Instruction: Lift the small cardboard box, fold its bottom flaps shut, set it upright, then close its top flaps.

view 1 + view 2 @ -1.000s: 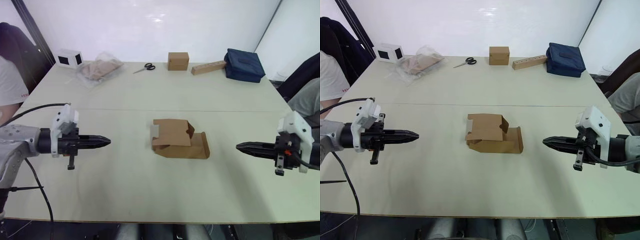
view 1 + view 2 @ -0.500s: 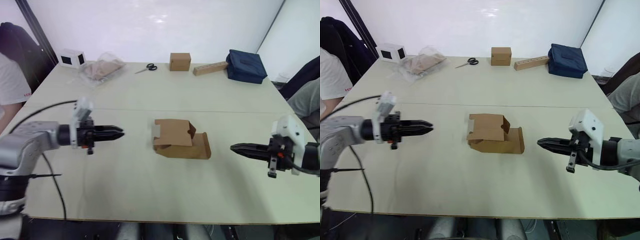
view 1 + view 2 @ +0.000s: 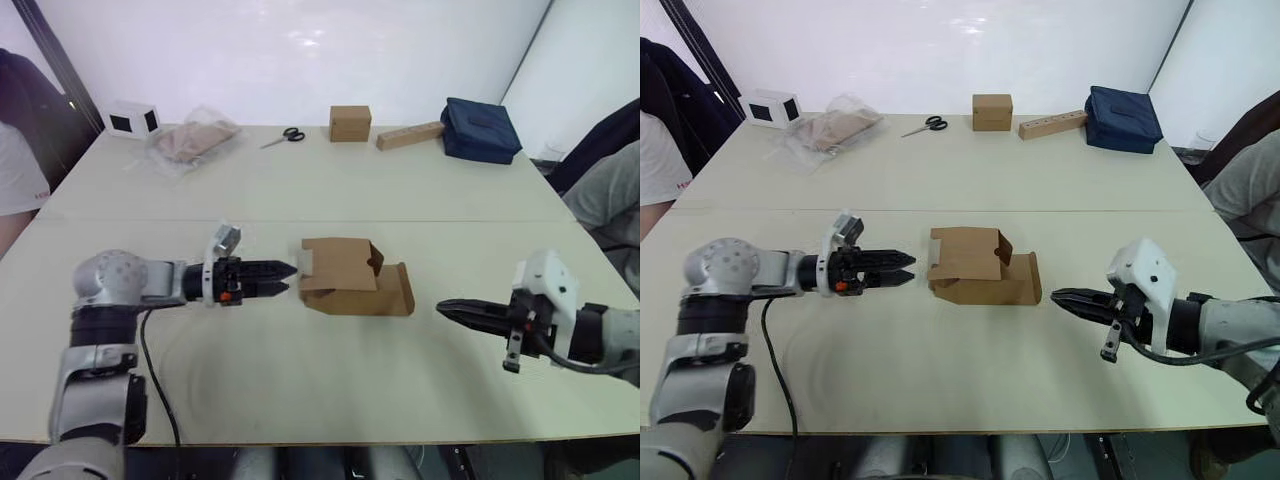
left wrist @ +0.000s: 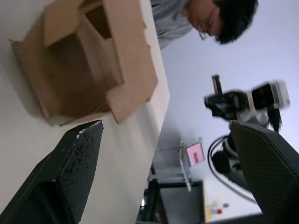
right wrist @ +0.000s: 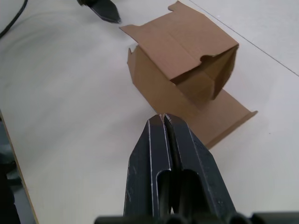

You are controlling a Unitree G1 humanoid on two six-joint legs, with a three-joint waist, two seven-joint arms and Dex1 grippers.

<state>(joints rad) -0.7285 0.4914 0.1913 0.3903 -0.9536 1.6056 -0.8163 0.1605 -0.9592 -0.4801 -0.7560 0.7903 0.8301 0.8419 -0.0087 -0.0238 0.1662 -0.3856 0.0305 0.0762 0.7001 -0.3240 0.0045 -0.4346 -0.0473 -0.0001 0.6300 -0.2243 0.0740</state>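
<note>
We find the small cardboard box (image 3: pixel 970 265) lying on its side at the centre of the frame, resting on the surface (image 3: pixel 970 190), with no hand touching it. Its ends are open: one long flap (image 3: pixel 1025 280) lies flat on the surface toward the right of the frame, and the short top flaps (image 5: pixel 205 70) stand loose around the opening seen in the right wrist view.

The left hand (image 3: pixel 905 279) sits just beside the box's left face, fingers spread wide with the box beyond them in the left wrist view, holding nothing. The right hand (image 3: pixel 1062 299) is near the flat flap, a gap remaining; its fingers (image 5: pixel 161 140) are pressed together and empty.

We judge the task barely begun. The box is not lifted, the bottom flaps are not folded, it is not upright, and the top is not closed. All four steps remain; the present step appears to be the approach to a first grasp.

At the upper edge of the frame, well apart, lie a flapless brown cube (image 3: pixel 992 111), a tan block (image 3: pixel 1052 124) and scissors (image 3: pixel 927 125).
</note>
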